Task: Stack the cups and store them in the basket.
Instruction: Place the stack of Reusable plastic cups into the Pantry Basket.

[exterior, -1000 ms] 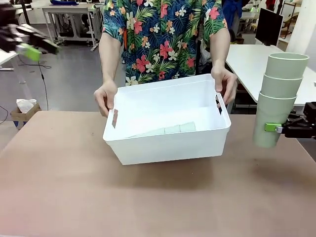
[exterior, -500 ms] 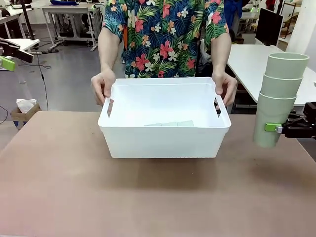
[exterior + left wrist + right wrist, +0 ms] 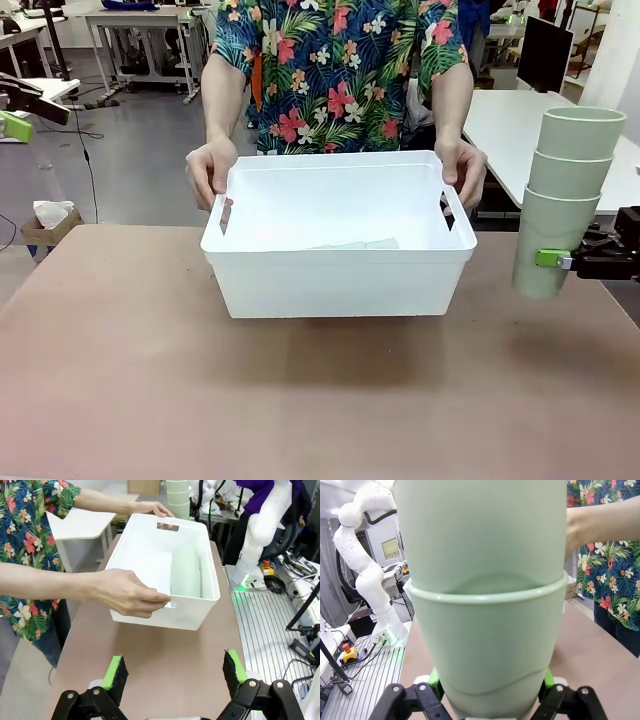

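Left jaws spread, empty, facing the basket (image 3: 340,290); a person's hands (image 3: 210,170) hold it above the counter (image 3: 120,380); some stacked cups (image 3: 186,575) lie inside already; right jaws pinch a three-cup stack (image 3: 565,200), upright beside the basket, not yet stored.

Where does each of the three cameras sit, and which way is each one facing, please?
Front view: fixed on the robot's side, facing across the table at the person, whose hands hold the basket; the right gripper clamps the cup stack.
Left wrist view: raised beyond the table's left end, looking along the open left gripper at the basket.
Right wrist view: behind the clamped right gripper, facing the cup stack.
Shared: front and left wrist views both show hands on the basket.
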You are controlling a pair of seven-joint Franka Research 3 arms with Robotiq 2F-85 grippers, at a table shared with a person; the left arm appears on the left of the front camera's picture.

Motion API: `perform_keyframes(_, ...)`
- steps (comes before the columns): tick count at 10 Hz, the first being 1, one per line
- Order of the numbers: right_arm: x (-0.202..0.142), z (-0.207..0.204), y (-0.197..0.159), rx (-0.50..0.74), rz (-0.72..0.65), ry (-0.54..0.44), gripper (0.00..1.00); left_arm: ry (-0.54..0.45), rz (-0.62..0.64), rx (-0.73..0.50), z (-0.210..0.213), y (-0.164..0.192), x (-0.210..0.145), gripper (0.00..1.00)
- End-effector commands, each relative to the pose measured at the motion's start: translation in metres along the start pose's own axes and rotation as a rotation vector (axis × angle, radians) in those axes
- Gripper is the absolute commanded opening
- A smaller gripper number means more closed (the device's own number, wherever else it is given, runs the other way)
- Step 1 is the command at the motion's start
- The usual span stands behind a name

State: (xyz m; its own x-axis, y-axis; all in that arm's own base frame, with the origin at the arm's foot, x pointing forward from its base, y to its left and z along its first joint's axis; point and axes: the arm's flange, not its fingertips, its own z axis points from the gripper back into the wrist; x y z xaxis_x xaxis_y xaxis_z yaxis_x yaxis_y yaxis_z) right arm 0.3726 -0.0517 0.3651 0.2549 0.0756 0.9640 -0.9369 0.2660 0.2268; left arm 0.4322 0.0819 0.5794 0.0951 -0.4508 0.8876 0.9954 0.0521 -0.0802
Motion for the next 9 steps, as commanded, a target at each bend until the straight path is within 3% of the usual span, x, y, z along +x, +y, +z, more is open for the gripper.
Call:
perform_keyframes(1, 0.0052, -0.0005, 0.0008, 0.001, 0.011, -0.005, 0.85, -0.004, 0.011, -0.002, 0.0019, -0.0023, 0.0040, 1.00)
perform_keyframes(9, 0.0052, -0.0005, 0.0008, 0.001, 0.011, -0.005, 0.85, -0.004, 0.011, -0.002, 0.0019, -0.0023, 0.0040, 1.00)
